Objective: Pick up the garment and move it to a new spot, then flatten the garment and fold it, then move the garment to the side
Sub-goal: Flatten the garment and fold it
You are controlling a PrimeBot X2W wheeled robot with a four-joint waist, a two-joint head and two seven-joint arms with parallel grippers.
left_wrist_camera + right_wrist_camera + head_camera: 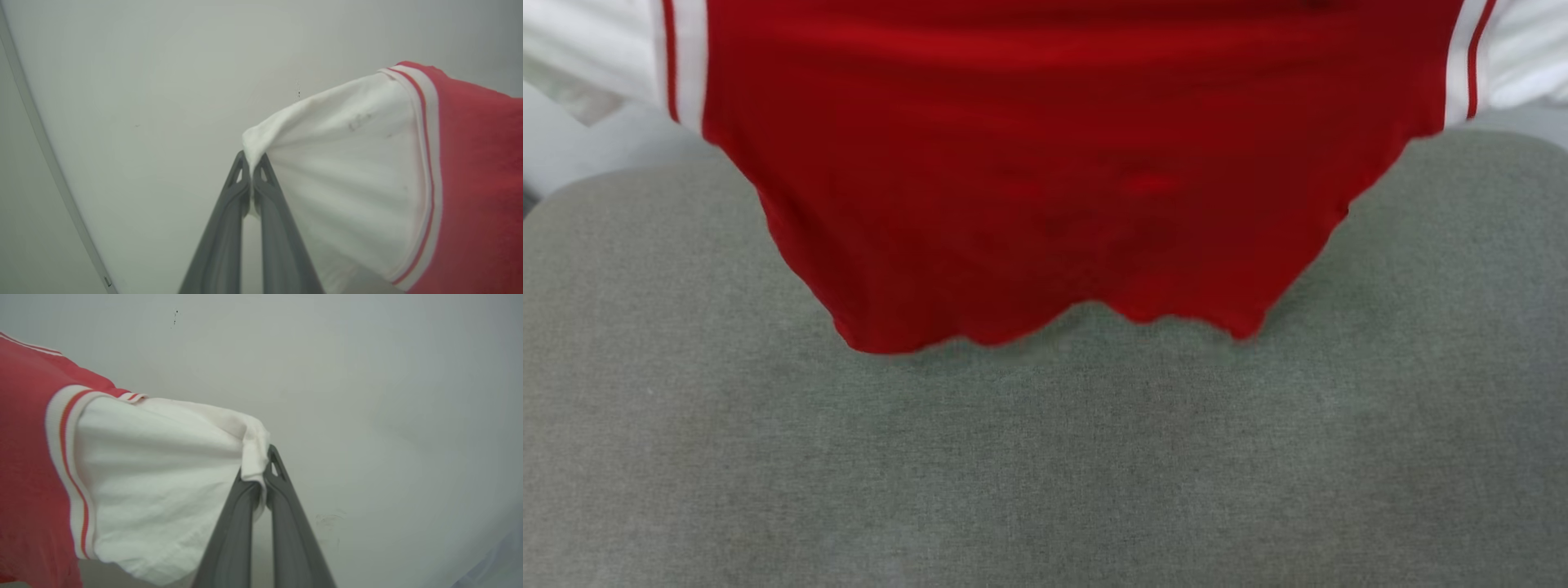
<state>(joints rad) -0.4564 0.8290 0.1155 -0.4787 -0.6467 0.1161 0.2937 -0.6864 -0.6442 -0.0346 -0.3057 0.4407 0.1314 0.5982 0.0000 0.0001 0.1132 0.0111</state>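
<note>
The grey surface [1045, 457] lies nearest. The garment [1062, 163] hangs over it, hem toward 6 o'clock, long axis stretched 9 to 3 o'clock. The left gripper [251, 163] has its jaws clenched on the white sleeve tip [255, 141] at 9 o'clock; the right gripper [265, 473] likewise at 3 o'clock. Neither arm is judged nearer.

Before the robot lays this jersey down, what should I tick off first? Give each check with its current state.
1. Left tool shut on a white sleeve: ok.
2. Right tool shut on the other white sleeve: ok.
3. Jersey spread wide between the two grips: ok.
4. Bottom hem straight: not ok, it is wavy.
5. Hem lifted off the grey surface: cannot tell.
6. Lettering side facing the right way: cannot tell, too blurred.
</note>
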